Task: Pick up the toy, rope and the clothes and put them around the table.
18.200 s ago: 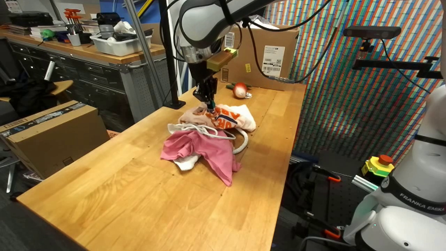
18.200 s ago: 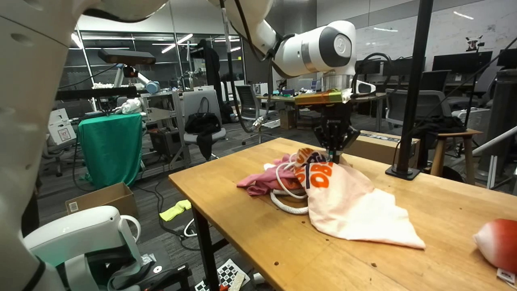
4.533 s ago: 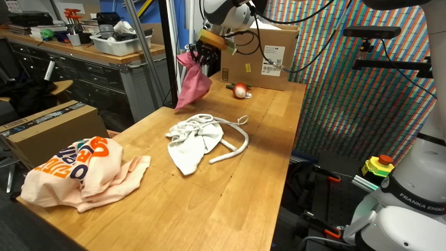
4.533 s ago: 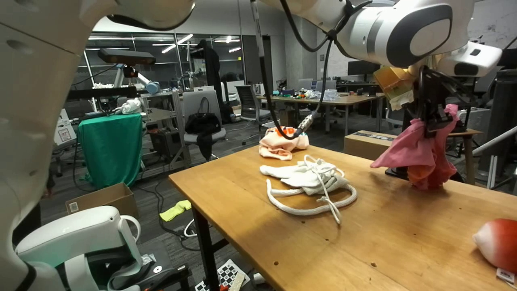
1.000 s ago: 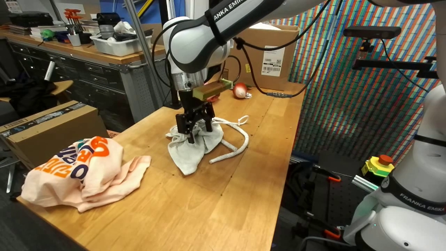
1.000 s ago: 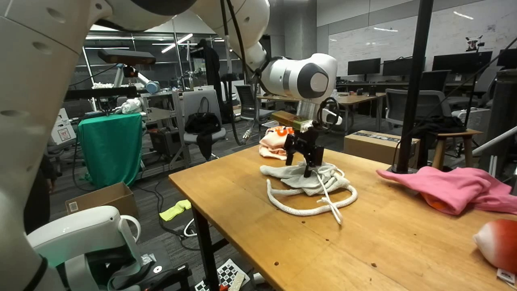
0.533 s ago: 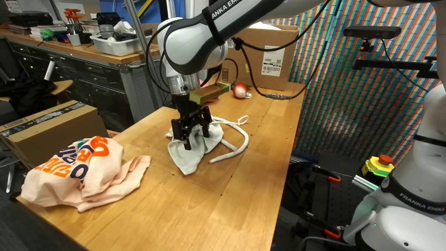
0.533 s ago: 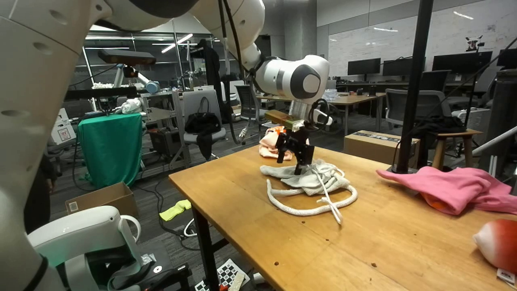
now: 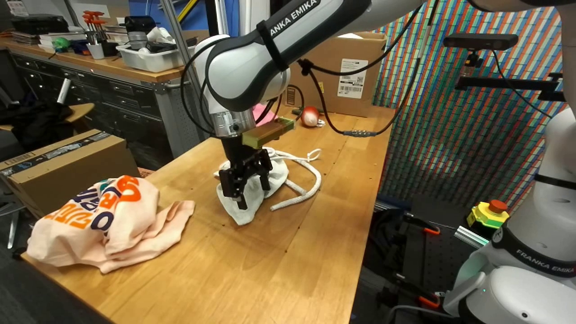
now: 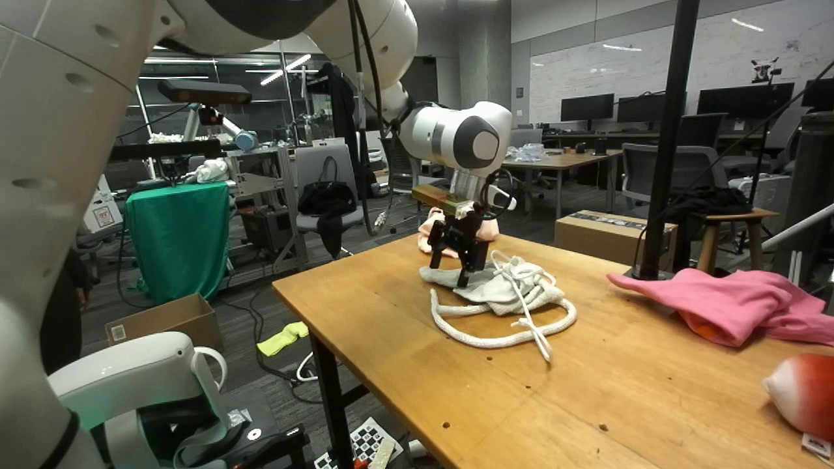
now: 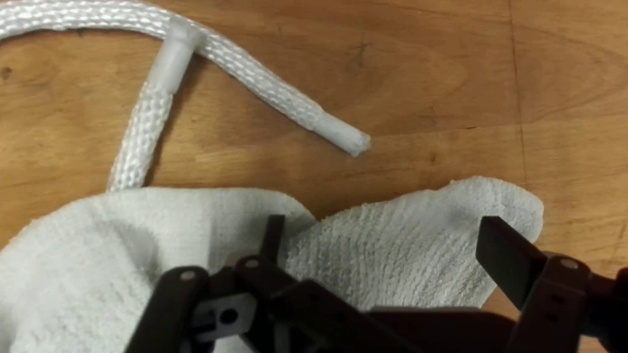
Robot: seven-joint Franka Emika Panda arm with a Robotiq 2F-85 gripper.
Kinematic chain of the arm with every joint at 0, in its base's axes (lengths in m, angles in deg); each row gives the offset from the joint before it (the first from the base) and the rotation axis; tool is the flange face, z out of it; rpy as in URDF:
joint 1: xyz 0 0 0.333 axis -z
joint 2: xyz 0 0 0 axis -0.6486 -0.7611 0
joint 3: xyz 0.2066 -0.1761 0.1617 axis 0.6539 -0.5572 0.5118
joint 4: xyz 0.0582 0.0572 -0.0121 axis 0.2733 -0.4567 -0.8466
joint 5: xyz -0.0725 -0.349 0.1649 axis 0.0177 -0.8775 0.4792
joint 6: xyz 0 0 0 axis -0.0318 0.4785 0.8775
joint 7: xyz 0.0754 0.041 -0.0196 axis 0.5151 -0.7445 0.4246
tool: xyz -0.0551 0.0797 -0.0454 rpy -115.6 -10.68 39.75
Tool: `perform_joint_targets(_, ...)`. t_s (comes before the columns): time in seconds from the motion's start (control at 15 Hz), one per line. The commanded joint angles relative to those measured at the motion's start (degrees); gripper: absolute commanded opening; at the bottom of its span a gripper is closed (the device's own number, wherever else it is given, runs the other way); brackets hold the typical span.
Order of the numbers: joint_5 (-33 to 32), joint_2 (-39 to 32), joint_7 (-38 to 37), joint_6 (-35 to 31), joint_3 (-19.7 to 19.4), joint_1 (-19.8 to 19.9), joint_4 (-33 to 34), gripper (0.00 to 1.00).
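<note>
The off-white cloth [image 9: 278, 173] lies crumpled mid-table, with the white rope [image 10: 482, 340] curling beside it and thin cord loops on top. My gripper [image 11: 382, 219] is open above the narrow end of this cloth [image 11: 392, 260], its fingers apart with nothing gripped; whether the tips touch the fabric I cannot tell. The cream printed cloth [image 9: 135, 234] rests at a table corner. Near the black pole sits the pink cloth [image 10: 736, 303], mostly hidden by the arm in an exterior view. The orange-red toy [image 9: 310, 117] stays towards the cardboard box, on the wooden table [image 9: 288, 279].
A large cardboard box [image 9: 351, 85] stands at one table end. The black pole [image 10: 664, 143] rises at the table's edge near the pink cloth. Another carton [image 10: 586, 234] is on the floor beyond. Cables [image 9: 360, 133] hang from the arm over the table.
The printed cloth has gone from the pile to the corner. The pink cloth, held earlier, now lies released by the pole. Over the last second my open gripper moved towards the off-white cloth's narrow end.
</note>
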Motion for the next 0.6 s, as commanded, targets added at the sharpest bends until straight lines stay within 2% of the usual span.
perform_joint_targets(0.0, -0.14, -0.49, 0.88, -2.13, -0.21, 0.08, -0.14, 1.00)
perform_joint_targets(0.47, -0.86, -1.15, 0.67, -4.99, -0.54, -0.04, -0.36, 1.00)
perform_joint_targets(0.53, -0.98, -1.16, 0.81, -4.76, -0.52, -0.03, -0.28, 0.75)
